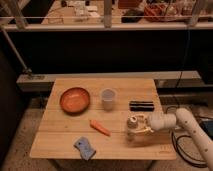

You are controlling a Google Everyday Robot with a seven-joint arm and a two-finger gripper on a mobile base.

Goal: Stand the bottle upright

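Note:
The bottle (132,123) is small, stubby and grey with a narrower round white top. It sits on the wooden table (65,140) right of centre, near the front. The gripper (140,125) reaches in from the right on a white arm (185,125) and is right against the bottle's right side. The bottle looks roughly upright or slightly tilted; I cannot tell which.
A translucent whitish cup (108,98) stands mid-table. A flat black bar (142,105) lies right of it. An orange-brown bowl (75,99) is at the left. An orange carrot-like piece (100,127) and a blue-grey object (85,148) lie near the front edge. A pale railing runs behind.

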